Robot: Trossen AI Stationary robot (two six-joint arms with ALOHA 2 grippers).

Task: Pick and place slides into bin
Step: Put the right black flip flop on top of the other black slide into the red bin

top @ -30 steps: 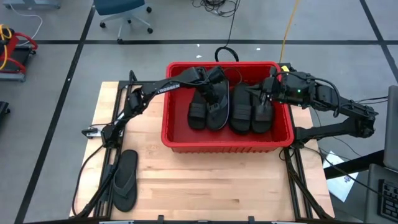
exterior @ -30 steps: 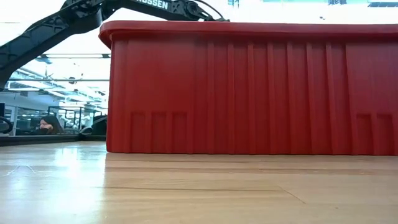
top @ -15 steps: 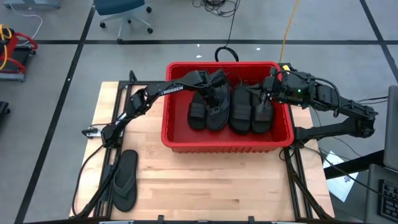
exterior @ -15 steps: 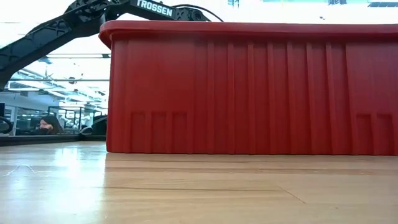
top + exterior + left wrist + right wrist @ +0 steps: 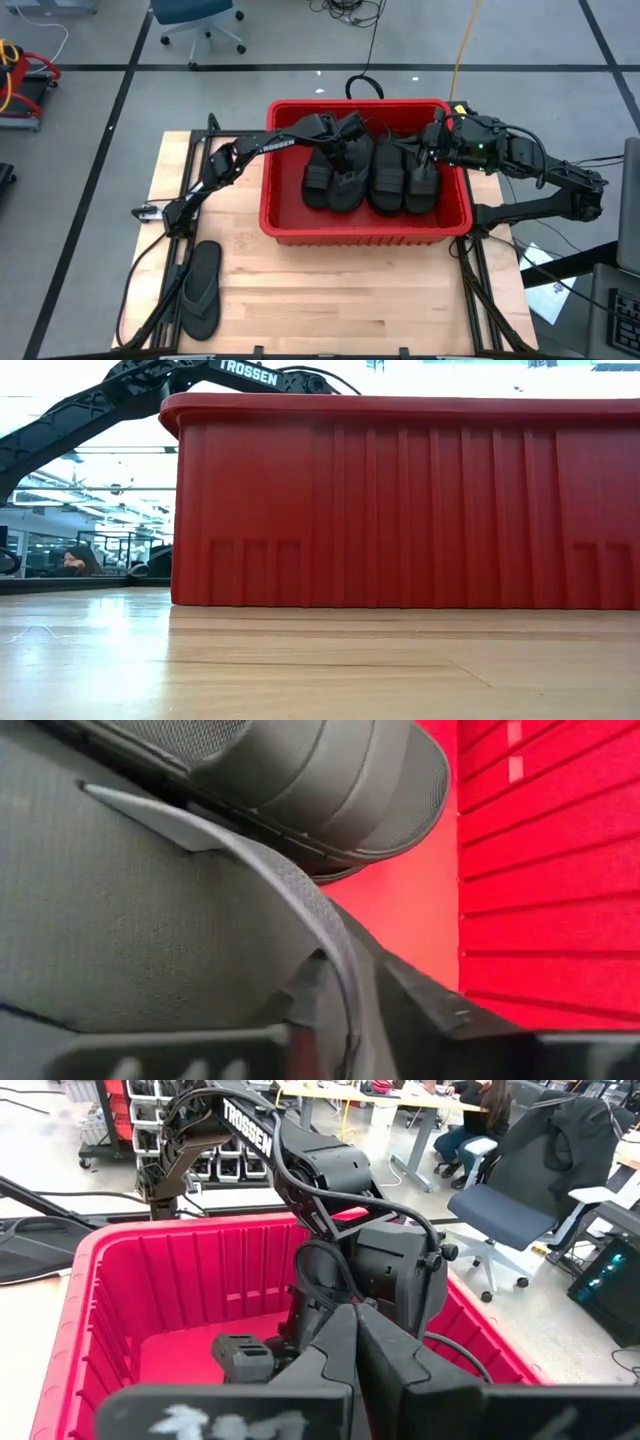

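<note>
The red bin (image 5: pixel 355 236) stands at the table's far middle and fills the low view (image 5: pixel 400 500). Three black band-strap slides (image 5: pixel 317 175) (image 5: pixel 387 175) (image 5: pixel 422 182) lie side by side in it. My left gripper (image 5: pixel 345 138) reaches in over the bin's left wall and is opening on a thong-strap slide (image 5: pixel 347 175) between them. A second thong-strap slide (image 5: pixel 200 290) lies flat on the table at the near left. My right gripper (image 5: pixel 428 150) hangs shut and empty over the bin's far right part. My left gripper is letting go of the thong-strap slide's thin strap (image 5: pixel 335 955), which runs between the two fingers (image 5: pixel 430 1005). The slide's footbed (image 5: pixel 120 920) lies right beside the fingers. In the high view the slide's near end (image 5: pixel 345 198) is down among the other slides in the bin.
Bare wooden table (image 5: pixel 350 300) lies in front of the bin. The left arm (image 5: pixel 150 380) crosses the bin's rim. A black cable (image 5: pixel 362 88) loops behind the bin. An office chair (image 5: pixel 520 1200) and seated people show in the room beyond the table.
My left gripper has gone a little toward the table's near edge and down into the bin with the thong-strap slide, mostly in the first half second.
</note>
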